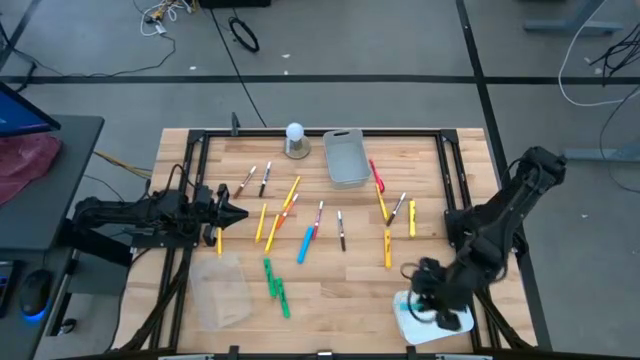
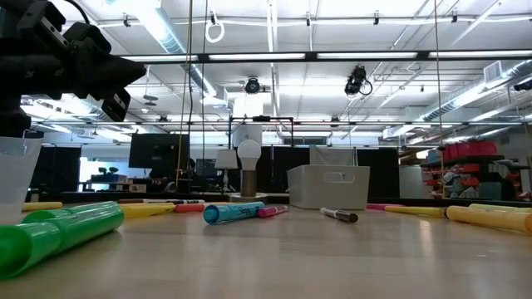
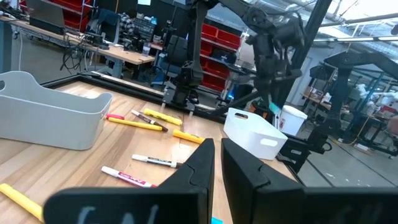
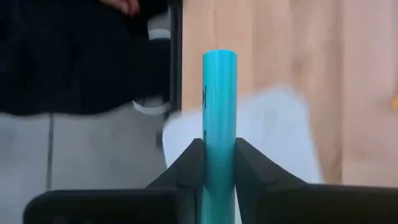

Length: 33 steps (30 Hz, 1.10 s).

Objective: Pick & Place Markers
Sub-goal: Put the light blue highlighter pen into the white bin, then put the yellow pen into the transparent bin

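Many markers lie flat and scattered on the wooden table: yellow ones point(image 1: 262, 222), a blue one point(image 1: 307, 243), green ones point(image 1: 275, 285) and dark ones with white ends point(image 1: 341, 230). My right gripper point(image 1: 428, 295) hangs over a white bin point(image 1: 432, 326) at the table's near right corner, shut on a teal marker point(image 4: 219, 112). At the table's left side my left gripper point(image 1: 240, 213) waits level and shut, pointing toward the markers with nothing between its fingers point(image 3: 198, 163). My right gripper pinches the teal marker's barrel point(image 4: 219, 144) between its two fingers. The marker runs along the fingers and sticks out well past their tips. The fingers slant downward. The marker is lifted clear of the table, with the white bin point(image 4: 273, 130) below it.
A grey bin point(image 1: 345, 157) and a white ball on a grey base point(image 1: 295, 138) stand at the far middle. A clear plastic container point(image 1: 221, 290) lies near the left front. Black frame rails point(image 1: 190, 190) run along the table's sides.
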{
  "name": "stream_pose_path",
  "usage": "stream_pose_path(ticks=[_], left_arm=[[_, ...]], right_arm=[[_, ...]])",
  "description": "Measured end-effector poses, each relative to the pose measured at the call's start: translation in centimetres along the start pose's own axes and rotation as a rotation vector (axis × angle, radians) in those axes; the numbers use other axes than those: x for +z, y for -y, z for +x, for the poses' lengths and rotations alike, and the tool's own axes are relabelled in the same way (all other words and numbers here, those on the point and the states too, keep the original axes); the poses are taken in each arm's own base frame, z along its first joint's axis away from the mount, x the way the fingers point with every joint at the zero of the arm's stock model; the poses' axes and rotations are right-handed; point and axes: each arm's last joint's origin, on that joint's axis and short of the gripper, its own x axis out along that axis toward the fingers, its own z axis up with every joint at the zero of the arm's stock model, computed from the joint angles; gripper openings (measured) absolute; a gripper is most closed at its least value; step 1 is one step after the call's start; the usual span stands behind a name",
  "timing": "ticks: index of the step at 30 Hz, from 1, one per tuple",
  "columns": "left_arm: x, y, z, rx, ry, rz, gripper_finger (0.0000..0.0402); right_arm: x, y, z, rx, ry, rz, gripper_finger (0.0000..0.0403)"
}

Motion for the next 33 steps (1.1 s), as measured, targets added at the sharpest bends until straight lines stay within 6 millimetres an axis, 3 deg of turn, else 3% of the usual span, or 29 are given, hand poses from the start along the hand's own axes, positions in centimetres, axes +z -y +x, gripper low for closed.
stream_pose_path(ticks=[7, 19, 26, 33], left_arm=[[0.0, 0.0, 0.0, 0.000, 0.000, 0.000, 0.0034], [0.0, 0.0, 0.0, 0.000, 0.000, 0.000, 0.0034], [0.0, 0.0, 0.0, 0.000, 0.000, 0.000, 0.0034], [0.0, 0.0, 0.0, 0.000, 0.000, 0.000, 0.0034]], right_arm=[[-2.6, 0.4, 2.8, -0.132, -0.138, -0.061, 0.0057], [-4.3, 2.2, 8.8, -0.168, -0.275, -0.157, 0.0065], [-4.6, 2.6, 10.1, -0.207, -0.310, -0.157, 0.0110], [-4.5, 2.6, 9.8, -0.206, -0.299, -0.115, 0.0145]])
